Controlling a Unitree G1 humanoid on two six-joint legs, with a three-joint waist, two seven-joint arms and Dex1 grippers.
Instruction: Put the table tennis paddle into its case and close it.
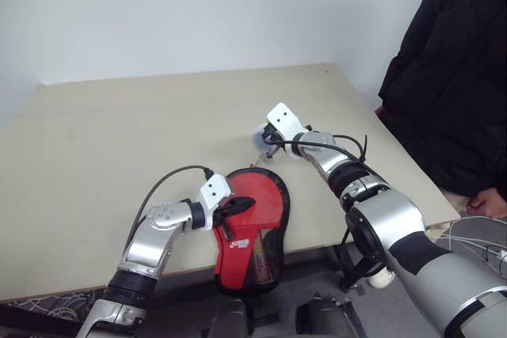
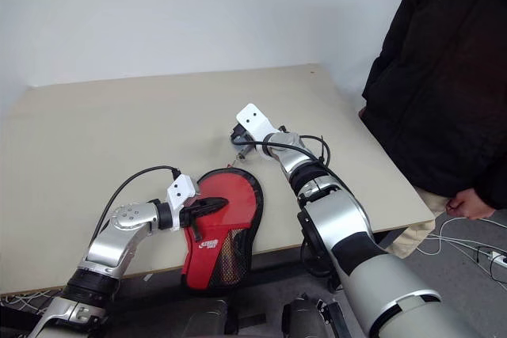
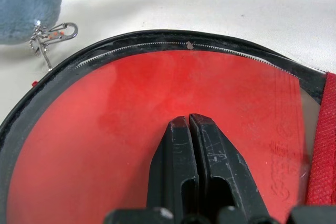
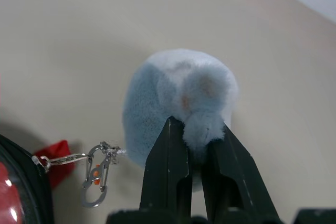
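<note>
Right now the case point(image 1: 252, 231) lies at the tabletop's point(image 1: 119, 132) near edge, handle end overhanging, red paddle point(image 3: 157, 129) visible inside. Left tool point(image 1: 238, 206), fingers together, presses on it. Right tool point(image 4: 195, 140), clamped on the blue-grey plush point(image 4: 178, 103), sits just beyond, plush chain-clipped to the case rim.

Head pair overhead; wrist views close.

A beige table point(image 1: 119, 140) stood against a plain white wall point(image 1: 198, 13); cables point(image 2: 467, 247) lay on the floor.
</note>
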